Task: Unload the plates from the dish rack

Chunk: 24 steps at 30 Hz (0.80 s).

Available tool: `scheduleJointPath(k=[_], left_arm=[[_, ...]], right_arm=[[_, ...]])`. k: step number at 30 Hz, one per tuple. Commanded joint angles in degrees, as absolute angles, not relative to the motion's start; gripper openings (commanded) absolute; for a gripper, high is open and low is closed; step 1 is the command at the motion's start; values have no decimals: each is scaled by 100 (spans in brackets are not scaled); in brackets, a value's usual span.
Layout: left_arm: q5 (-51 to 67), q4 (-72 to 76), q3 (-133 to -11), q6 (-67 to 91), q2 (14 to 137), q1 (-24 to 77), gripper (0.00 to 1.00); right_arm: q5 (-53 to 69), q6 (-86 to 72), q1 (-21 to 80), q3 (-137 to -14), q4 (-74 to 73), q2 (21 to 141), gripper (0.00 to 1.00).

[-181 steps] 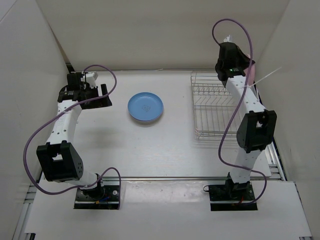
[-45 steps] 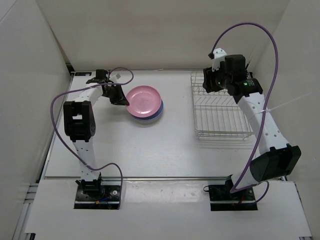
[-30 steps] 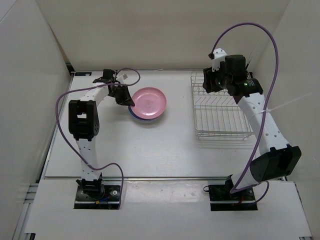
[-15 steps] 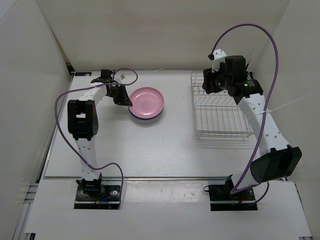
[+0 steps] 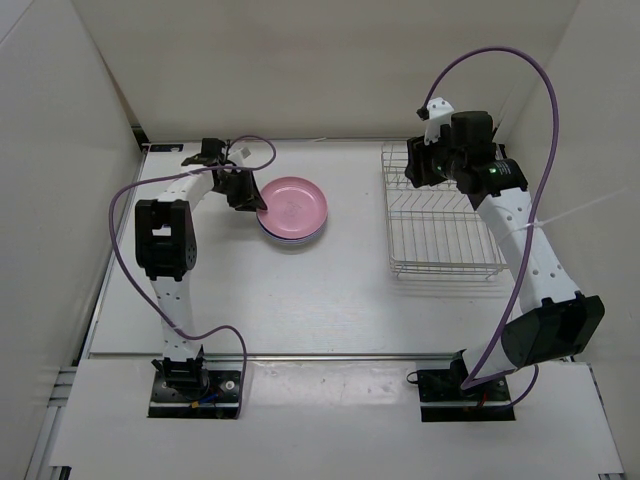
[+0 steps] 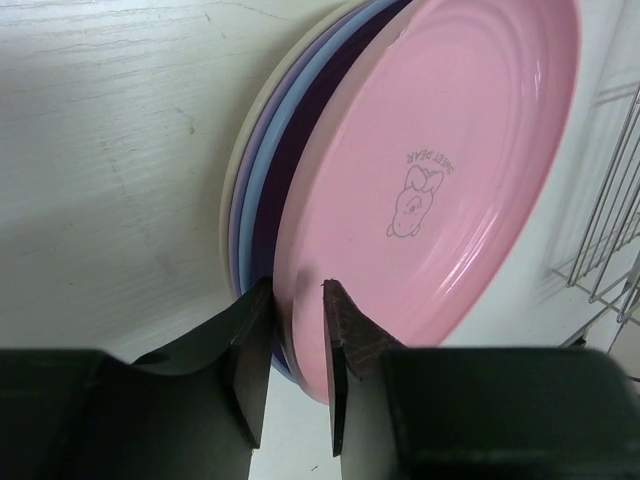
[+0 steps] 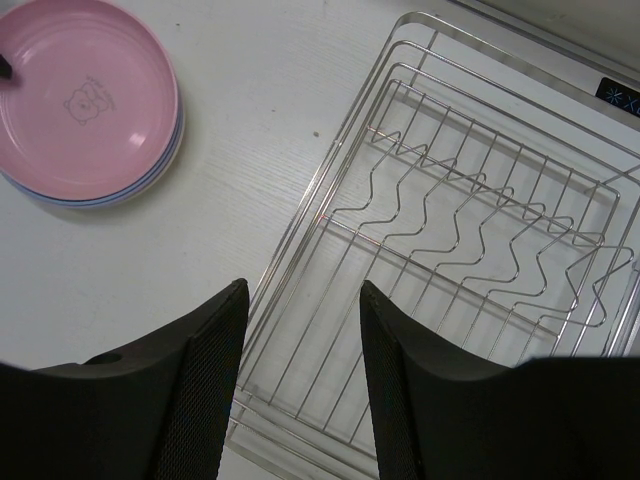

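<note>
The pink plate [image 5: 297, 205] lies on top of a stack of plates at the table's middle left. In the left wrist view the pink plate [image 6: 440, 150] covers a blue plate [image 6: 262, 185], a lilac one [image 6: 240, 215] and a cream one [image 6: 226, 200]. My left gripper [image 5: 258, 203] straddles the pink plate's left rim. Its jaws [image 6: 297, 285] are open, set loosely round the rim with a thin gap on the outer side. The dish rack [image 5: 445, 225] stands at the right with nothing in it. My right gripper [image 7: 300, 285] hovers open above the rack's far left corner.
White walls enclose the table on the left, back and right. The rack [image 6: 600, 230] shows at the right edge of the left wrist view, a short way from the stack. Purple cables loop above both arms.
The pink plate has settled flat onto the stack. My left jaws have narrowed round its rim. The right arm has moved.
</note>
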<state>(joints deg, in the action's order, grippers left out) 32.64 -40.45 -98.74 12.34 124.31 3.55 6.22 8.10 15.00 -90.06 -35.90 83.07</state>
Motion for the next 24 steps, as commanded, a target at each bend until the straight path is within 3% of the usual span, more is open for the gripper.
scheduleJointPath(k=[1,2,4,5,6,24], left_arm=[[3375,-4034,-10002,1178,11998,352,37],[3288,-4034,-10002,1178,11997,352,43],[3226,-4087,-9949,1178,11866,352,69],[3226,-4087,-9888,1178,11865,352,97],[3139,-4087,-9888,1126,11787,352,100],[3120,-4350,-10072,853,11408,352,100]], right_arm=[[738,844,1503,-8974,-3410,8121,53],[738,844,1503,-8974,-3410,8121,53],[790,844,1503,-8974,-3410,8121,53],[791,844,1503,-9026,-3410,8121,53],[791,844,1503,-9026,-3410,8121,53],[791,791,1503,-9079,-3463,8060,53]])
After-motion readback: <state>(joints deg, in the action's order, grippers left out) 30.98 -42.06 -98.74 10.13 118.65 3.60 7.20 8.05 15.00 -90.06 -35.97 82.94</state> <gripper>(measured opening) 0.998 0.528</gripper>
